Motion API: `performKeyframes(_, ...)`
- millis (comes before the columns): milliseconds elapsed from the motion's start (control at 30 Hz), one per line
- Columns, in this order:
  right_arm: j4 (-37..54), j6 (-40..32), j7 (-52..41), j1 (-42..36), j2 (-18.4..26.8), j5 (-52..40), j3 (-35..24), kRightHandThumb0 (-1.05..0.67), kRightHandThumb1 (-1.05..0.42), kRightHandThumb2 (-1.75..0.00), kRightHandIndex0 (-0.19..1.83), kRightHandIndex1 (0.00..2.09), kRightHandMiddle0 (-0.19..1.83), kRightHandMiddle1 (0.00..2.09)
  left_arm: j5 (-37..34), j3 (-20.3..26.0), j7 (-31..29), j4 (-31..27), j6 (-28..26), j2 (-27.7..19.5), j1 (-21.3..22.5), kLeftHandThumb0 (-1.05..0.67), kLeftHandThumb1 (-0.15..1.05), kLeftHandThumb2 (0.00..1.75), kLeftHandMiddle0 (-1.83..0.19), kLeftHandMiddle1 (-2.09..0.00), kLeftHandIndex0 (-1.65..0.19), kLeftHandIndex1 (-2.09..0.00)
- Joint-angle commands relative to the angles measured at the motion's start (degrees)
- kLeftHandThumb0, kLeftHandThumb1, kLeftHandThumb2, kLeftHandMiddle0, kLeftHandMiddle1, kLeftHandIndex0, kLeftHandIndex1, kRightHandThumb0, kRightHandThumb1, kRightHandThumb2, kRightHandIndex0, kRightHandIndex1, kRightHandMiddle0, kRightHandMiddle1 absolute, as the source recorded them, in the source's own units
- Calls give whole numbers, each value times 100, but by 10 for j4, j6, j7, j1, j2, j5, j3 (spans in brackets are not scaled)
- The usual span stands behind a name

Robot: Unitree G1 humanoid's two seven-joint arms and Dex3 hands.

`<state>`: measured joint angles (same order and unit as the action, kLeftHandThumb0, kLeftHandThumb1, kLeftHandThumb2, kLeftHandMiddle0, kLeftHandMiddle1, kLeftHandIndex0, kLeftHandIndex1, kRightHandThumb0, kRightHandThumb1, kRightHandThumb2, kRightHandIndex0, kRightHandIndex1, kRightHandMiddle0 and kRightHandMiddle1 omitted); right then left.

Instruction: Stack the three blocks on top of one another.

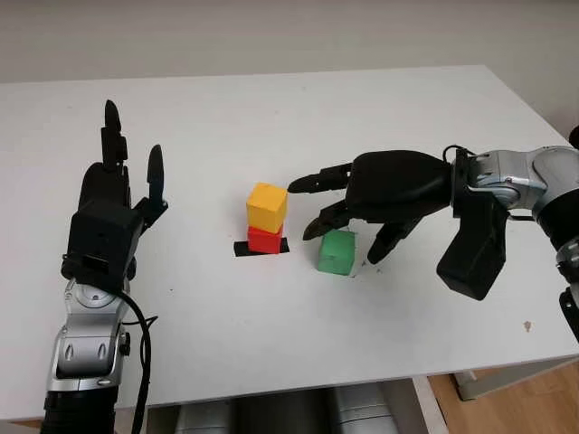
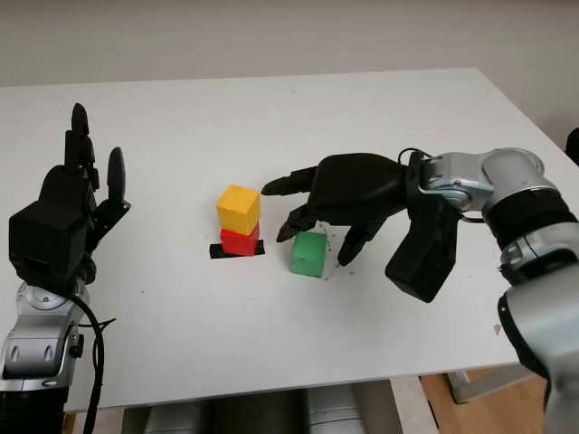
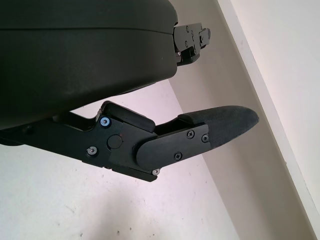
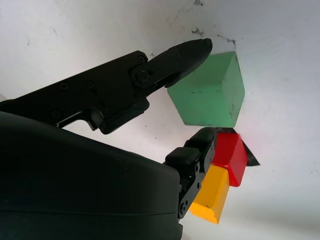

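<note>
The right hand (image 1: 362,221) hovers open over the green block (image 1: 337,251), fingers straddling it, not yet clamped. The block looks light and rigid, best pinched on opposite flat sides. The left hand (image 1: 113,203) waits open, far left.

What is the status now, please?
Right hand open, over green block, not gripping. Left hand open, raised at table's left. Yellow block sits on red block. Nothing in the way.

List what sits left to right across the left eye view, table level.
left hand, open, raised over the table's left side → yellow block stacked on red block → green block → right hand, open, its fingers around the green block without gripping it.
</note>
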<state>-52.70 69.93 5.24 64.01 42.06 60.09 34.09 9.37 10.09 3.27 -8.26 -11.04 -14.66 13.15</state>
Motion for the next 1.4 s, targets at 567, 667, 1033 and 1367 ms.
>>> performKeyframes(567,-4,-16,68,20,-5,38,40,-54,-90,-6,20,6,60,44,3,-1,-3,-21,-6,-3,-7,-80,105,73,17,-6,18,-5)
performKeyframes(667,2,-22,79,18,-5,49,47,-54,-91,-5,20,6,56,57,2,-1,-5,-21,-10,-3,-7,-80,105,74,17,-6,18,-5)
performKeyframes(1033,-13,-43,181,14,-17,91,83,-51,-92,-5,29,7,50,110,1,0,-6,-26,-17,-2,-11,-79,105,74,17,-5,18,-5)
performKeyframes(1367,-38,-55,211,11,-25,91,101,-48,-92,-5,35,8,51,136,5,0,-7,-32,-18,-4,-15,-78,105,74,17,-6,18,-5)
